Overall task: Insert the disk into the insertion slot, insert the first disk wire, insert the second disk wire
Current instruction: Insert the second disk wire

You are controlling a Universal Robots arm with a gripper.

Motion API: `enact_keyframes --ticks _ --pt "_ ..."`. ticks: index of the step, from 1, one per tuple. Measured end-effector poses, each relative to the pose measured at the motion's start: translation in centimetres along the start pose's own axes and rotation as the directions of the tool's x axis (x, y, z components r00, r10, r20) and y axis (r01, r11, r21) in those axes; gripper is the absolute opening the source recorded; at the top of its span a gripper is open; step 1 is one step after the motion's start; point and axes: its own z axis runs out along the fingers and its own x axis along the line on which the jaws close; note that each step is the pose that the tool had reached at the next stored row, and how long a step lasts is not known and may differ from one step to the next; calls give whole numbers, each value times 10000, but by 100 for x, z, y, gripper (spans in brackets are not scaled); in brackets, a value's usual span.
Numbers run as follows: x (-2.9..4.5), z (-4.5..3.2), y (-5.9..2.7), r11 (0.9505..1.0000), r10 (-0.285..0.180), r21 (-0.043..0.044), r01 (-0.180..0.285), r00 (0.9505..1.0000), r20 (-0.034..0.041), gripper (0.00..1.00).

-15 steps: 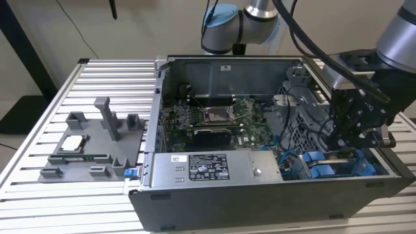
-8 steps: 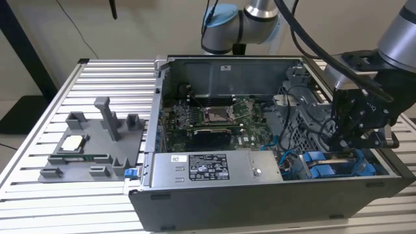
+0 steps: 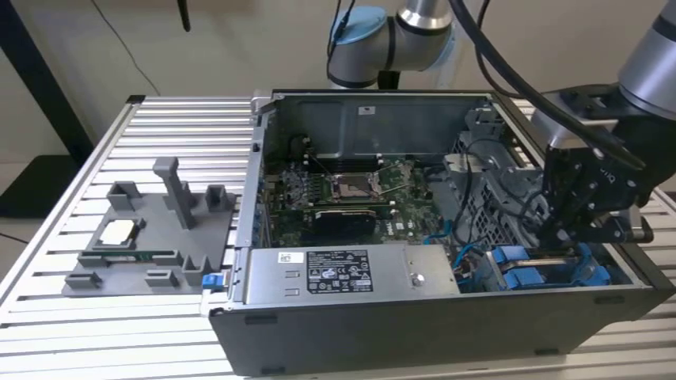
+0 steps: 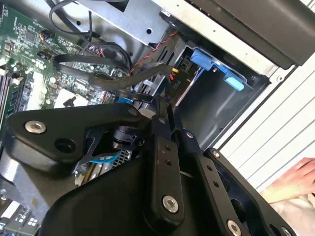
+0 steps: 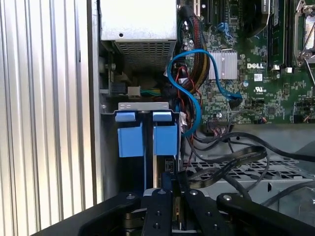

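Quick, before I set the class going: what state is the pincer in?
Pincer: closed, low inside the computer case; it most likely grips something.

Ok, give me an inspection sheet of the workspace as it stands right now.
Surface: ribbed metal table carrying the open computer case.
Job's things: insertion slot with blue fittings, in the case corner next to the power-supply box; whether the disk sits in it cannot be told.
Clutter: grey fixture tray on the table, at the exterior view's left of the case.
Gripper: gripper down inside the case at the slot.
Cables: blue cable looped beside the slot; black cables close to the gripper.
Surroundings: a person's hand outside the case wall.
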Motion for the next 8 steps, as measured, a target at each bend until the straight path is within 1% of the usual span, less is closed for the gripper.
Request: enact_keyframes --ticks 3,8 --pt "0 12 -9 10000 0 31 0 10000 4 16" --pt "-1 23 -10 10000 -1 36 1 10000 15 16"
